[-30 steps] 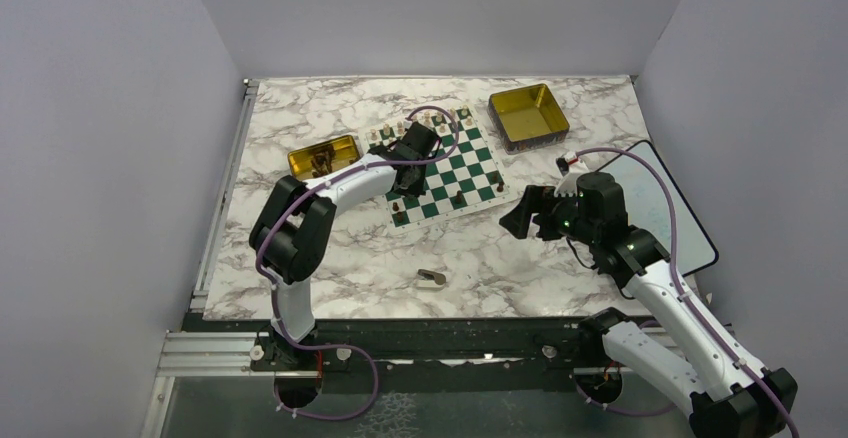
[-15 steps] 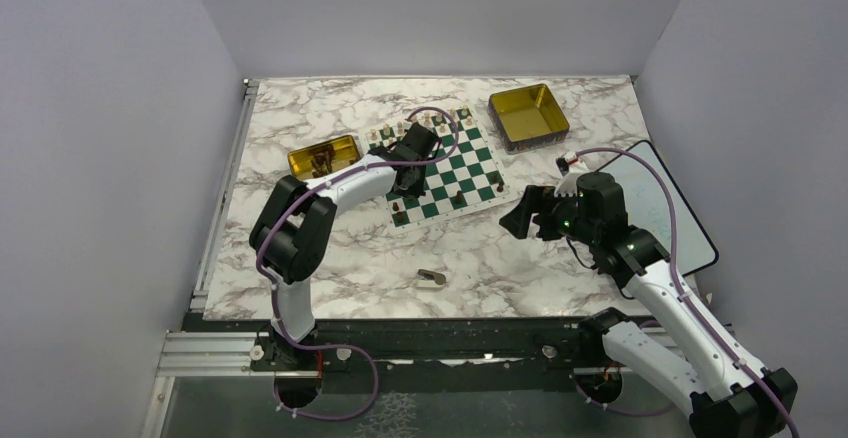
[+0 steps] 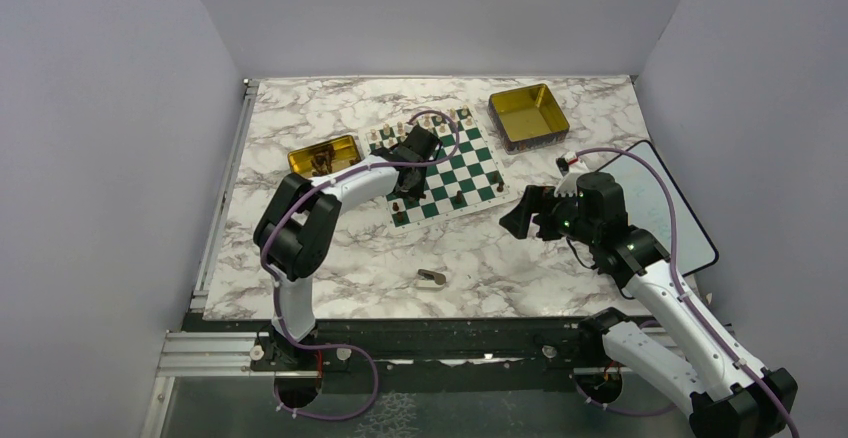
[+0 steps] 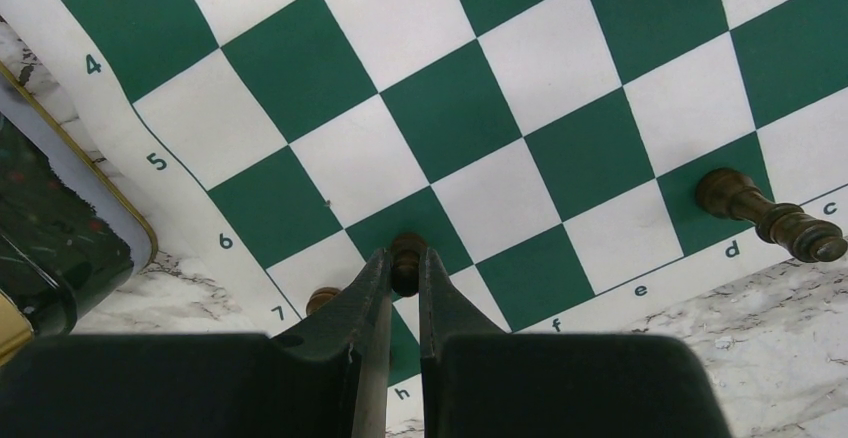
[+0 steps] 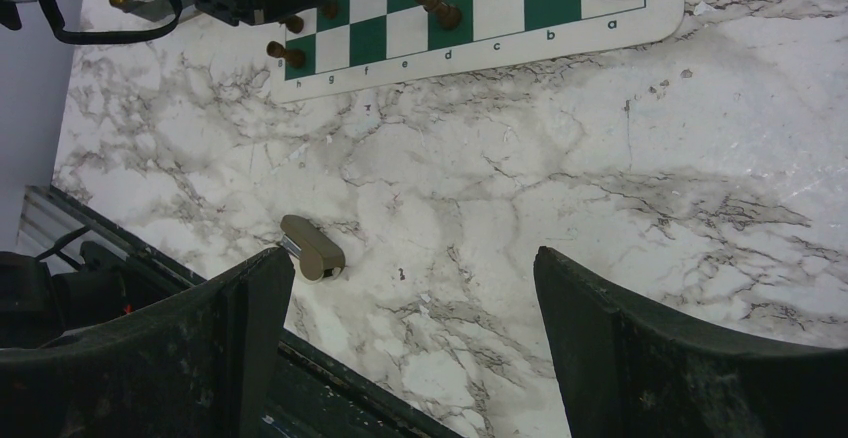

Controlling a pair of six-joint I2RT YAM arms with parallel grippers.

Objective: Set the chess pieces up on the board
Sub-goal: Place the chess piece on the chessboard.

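Piece (upright) between left end effector tips

desk: marble-patterned top, smooth, faint sheen
board: thin printed sheet, matt, smooth
chess pieces: dark turned wood, varnished, glossy
tin near the desk's far right corner: gold metal, shiny
right hand: black plastic, matt, grainy
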